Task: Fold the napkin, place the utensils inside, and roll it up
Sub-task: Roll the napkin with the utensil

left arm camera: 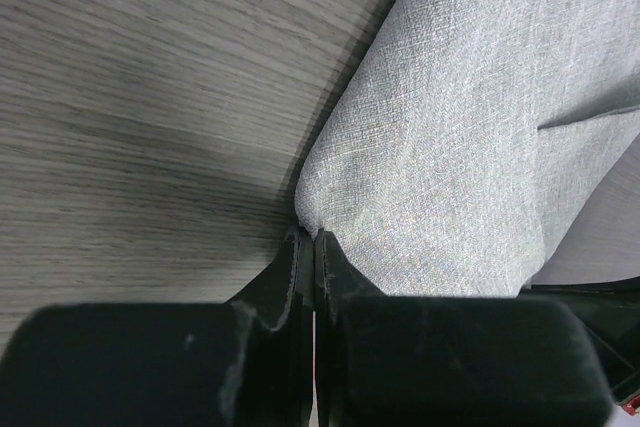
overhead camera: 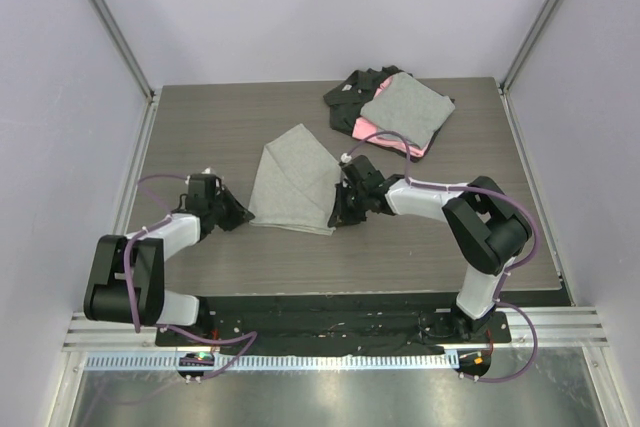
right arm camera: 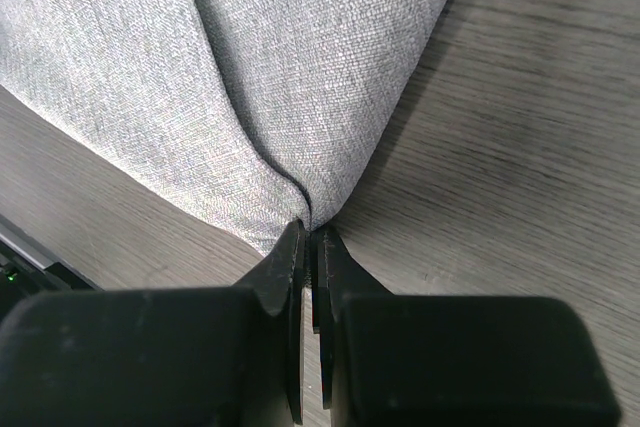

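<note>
The napkin (overhead camera: 290, 179), a plain light-grey square of soft cloth, is lying doubled over on the brown wood-grain surface (overhead camera: 210, 137) between the two arms. The left gripper (left arm camera: 308, 239) is clenching its black fingers on the napkin's near left corner. The right gripper (right arm camera: 308, 232) is pinching the near right corner, where two layers are meeting. Holding both corners low against the surface is probably serving to line up the layers and pull the fold taut. Further out, a stack of grey, pink and black folded cloths (overhead camera: 395, 112) is sitting well apart at the far right. No utensils are showing in any view.
</note>
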Tool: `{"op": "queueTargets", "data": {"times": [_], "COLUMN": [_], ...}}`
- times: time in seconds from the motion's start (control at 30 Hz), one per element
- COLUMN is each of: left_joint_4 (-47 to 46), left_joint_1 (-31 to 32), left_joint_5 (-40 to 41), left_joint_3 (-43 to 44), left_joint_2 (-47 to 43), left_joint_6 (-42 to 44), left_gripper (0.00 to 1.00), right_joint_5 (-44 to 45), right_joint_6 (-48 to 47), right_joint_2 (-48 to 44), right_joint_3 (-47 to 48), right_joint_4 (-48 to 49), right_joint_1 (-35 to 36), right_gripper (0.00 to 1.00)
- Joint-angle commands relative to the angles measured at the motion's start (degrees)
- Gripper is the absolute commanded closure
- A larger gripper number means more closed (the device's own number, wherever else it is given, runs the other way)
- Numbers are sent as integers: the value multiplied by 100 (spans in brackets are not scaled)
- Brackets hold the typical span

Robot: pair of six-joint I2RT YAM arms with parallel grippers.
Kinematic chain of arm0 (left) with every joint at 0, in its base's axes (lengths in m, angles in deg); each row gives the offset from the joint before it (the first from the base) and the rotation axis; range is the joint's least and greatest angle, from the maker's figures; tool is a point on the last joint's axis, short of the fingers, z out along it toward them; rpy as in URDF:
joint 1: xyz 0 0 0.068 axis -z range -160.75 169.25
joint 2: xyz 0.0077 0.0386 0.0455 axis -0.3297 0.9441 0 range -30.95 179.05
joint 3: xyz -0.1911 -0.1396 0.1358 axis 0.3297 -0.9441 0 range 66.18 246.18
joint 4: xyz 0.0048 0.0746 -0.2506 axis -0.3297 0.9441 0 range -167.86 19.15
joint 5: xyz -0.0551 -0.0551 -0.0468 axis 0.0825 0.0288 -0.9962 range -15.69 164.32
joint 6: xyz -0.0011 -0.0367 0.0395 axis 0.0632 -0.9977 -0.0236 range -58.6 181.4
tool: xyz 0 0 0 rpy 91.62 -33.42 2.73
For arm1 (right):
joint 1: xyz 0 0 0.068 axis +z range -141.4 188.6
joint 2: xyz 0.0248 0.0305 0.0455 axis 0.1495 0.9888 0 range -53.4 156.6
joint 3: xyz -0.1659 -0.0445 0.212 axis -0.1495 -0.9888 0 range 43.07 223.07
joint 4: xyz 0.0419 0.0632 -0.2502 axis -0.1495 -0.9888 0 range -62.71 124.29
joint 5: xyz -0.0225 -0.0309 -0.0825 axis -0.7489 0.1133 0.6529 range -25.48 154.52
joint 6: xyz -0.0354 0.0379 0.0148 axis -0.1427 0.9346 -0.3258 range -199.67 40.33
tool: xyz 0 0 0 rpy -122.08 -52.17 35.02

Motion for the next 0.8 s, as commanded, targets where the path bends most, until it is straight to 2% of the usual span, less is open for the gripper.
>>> {"op": "queueTargets", "data": {"times": [0.0, 0.1, 0.23, 0.3, 0.37, 0.47, 0.63, 0.77], "left_joint_4": [680, 1146, 1822, 2190, 2385, 2474, 2500, 2606], "left_joint_1": [26, 26, 26, 26, 26, 17, -36, -71], "left_joint_5": [-105, -298, -500, -544, -545, -649, -1194, -1458], "left_joint_3": [358, 639, 1140, 1307, 1536, 1624, 1712, 1818], "left_joint_2": [85, 233, 471, 576, 647, 753, 1025, 1209], "left_joint_6": [80, 98, 352, 588, 756, 862, 871, 837], "left_gripper": [100, 100, 100, 100, 100, 100, 100, 100], "right_joint_5": [209, 393, 683, 885, 1174, 1569, 2738, 3004], "right_joint_6": [-392, -752, -1376, -1761, -2008, -2457, -3194, -3415], "right_joint_2": [-228, -360, -492, -544, -676, -790, -782, -580], "right_joint_3": [393, 559, 929, 1157, 1272, 1474, 1642, 1571], "right_joint_4": [-193, -298, -667, -825, -843, -756, -247, 299], "right_joint_1": [15, 15, 15, 50, 129, 471, 1541, 1992], "right_gripper": [90, 79, 55, 51, 38, 33, 31, 31]}}
